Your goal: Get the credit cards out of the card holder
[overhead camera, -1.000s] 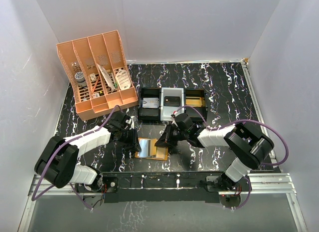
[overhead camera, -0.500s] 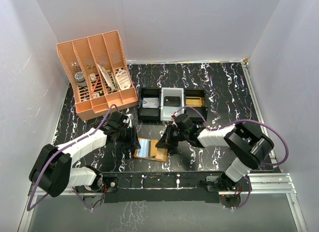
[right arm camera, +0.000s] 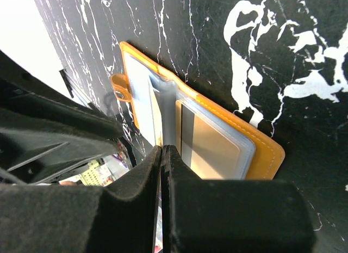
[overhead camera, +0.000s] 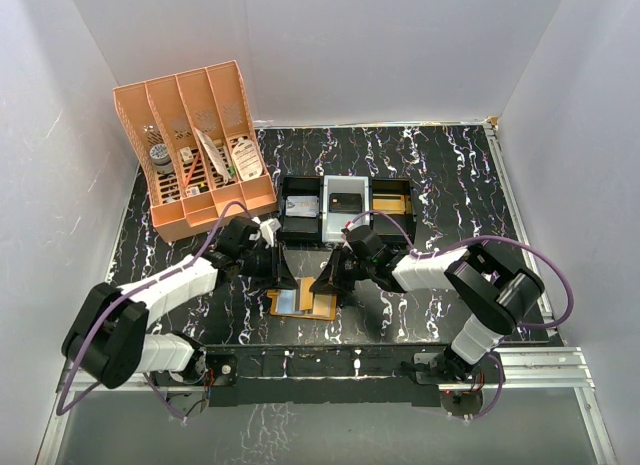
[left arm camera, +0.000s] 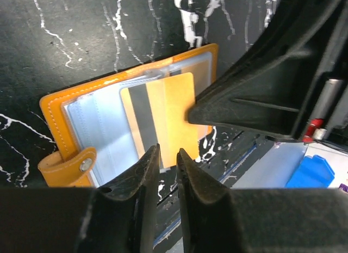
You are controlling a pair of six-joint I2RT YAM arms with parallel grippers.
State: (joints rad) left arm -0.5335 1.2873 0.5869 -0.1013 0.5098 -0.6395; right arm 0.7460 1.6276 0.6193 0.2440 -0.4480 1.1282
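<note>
Extraction of a striped orange credit card [left arm camera: 163, 117] from the open card holder [left arm camera: 53, 114], which lies flat on the desk [left arm camera: 81, 35] between the arms. The left jaws, narrowly spread, stand at the card's near edge. They should close squarely on it and draw it level and outward. The right jaws, pressed together, are at the card's side edge. Whether they nip the card or a leaf there cannot be told; anything of the card they hold, they should let go once the left jaws have it.

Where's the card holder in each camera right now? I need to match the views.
Top external: card holder lies open, low centre of the picture.
Left wrist: card holder left of centre, snap tab at lower left.
Right wrist: card holder centre, running to lower right.
Shared landmark: the black white-veined table under it in all three.
</note>
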